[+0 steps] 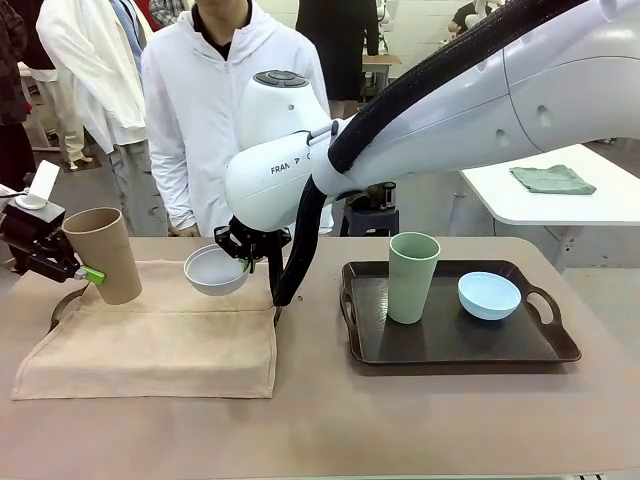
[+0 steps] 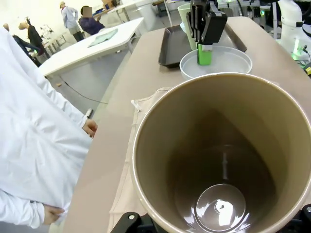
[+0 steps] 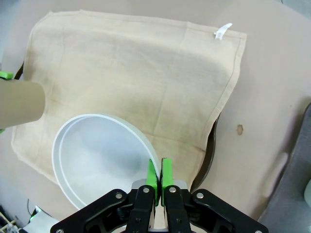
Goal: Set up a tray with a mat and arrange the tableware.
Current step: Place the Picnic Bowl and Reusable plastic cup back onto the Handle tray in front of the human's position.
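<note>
The right gripper [image 3: 159,172] is pinched on the rim of the white bowl [image 1: 215,270], one pad inside and one outside, and holds it in the air over the far right part of the mat [image 1: 160,340]. The left gripper [image 1: 95,268] is clamped on the wall of the tan cup [image 1: 105,255], which hangs tilted over the far left corner of the mat.

The step in hand seems to be setting these two pieces down on the mat. To do it well, the bowl should go down level until its base rests on the cloth, and only then should the jaws part, because a rim pinch lets a bowl swing. The cup should first be turned upright. The two pieces are near each other, so I would place one at a time and keep a gap between them. The mat is loose cloth, so any sideways drag may wrinkle it.

The mat is beige, with a hem and a small white tag at one corner. It lies fairly flat, and a dark rim of the covered tray [image 1: 58,308] shows at its left edge. The bowl is plain white, shallow and empty. The cup is tall, tapered, without handle, and empty too. To the right of the mat, well apart, a dark tray [image 1: 450,345] carries the pale green cup [image 1: 412,278] and the light blue bowl [image 1: 489,295].
</note>
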